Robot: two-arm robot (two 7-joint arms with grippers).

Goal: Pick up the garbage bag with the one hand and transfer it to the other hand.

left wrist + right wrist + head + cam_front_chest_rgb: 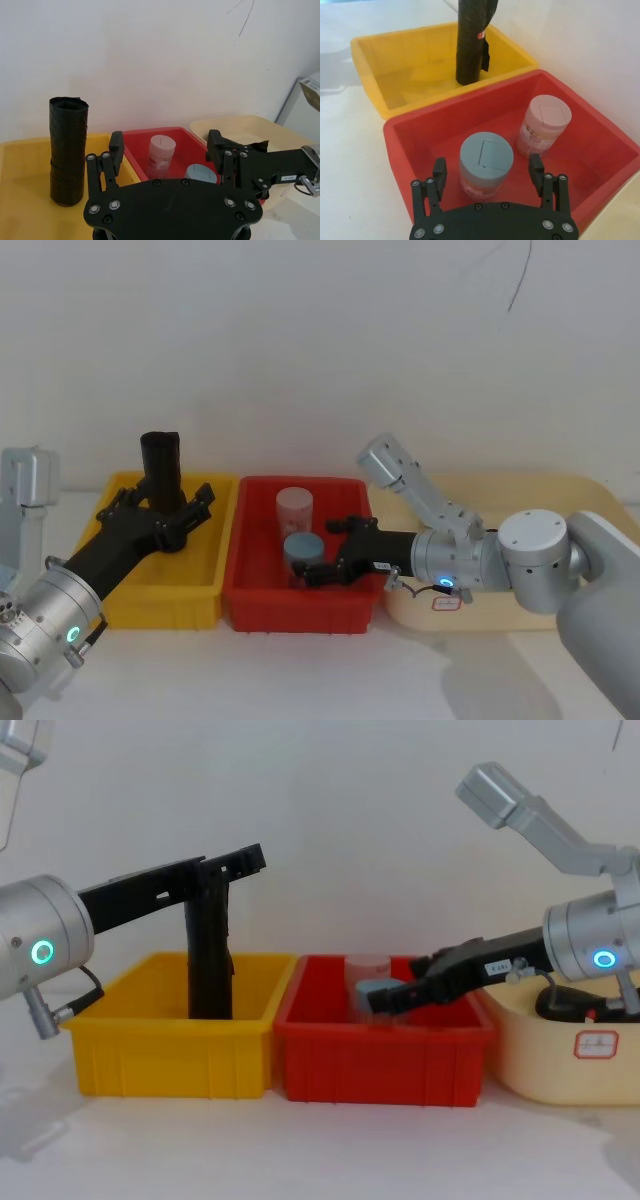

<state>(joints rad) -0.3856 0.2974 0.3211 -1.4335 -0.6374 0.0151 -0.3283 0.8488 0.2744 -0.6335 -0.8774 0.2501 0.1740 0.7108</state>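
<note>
The garbage bag (160, 462) is a tightly rolled black cylinder standing upright in the yellow bin (190, 585). A small red sticker marks it near its top (481, 35). My left gripper (165, 502) hangs open over the yellow bin. In the left wrist view the bag (68, 150) stands just outside one finger (116, 146), apart from it. My right gripper (488, 170) is open inside the red bin (415, 150), its fingers on either side of a grey-blue capped jar (486, 159) with gaps on both sides.
A pale pink jar (295, 508) stands in the red bin behind the grey-blue jar (303, 550). A cream tray (560, 500) sits to the right, under my right arm. A white wall runs close behind the bins.
</note>
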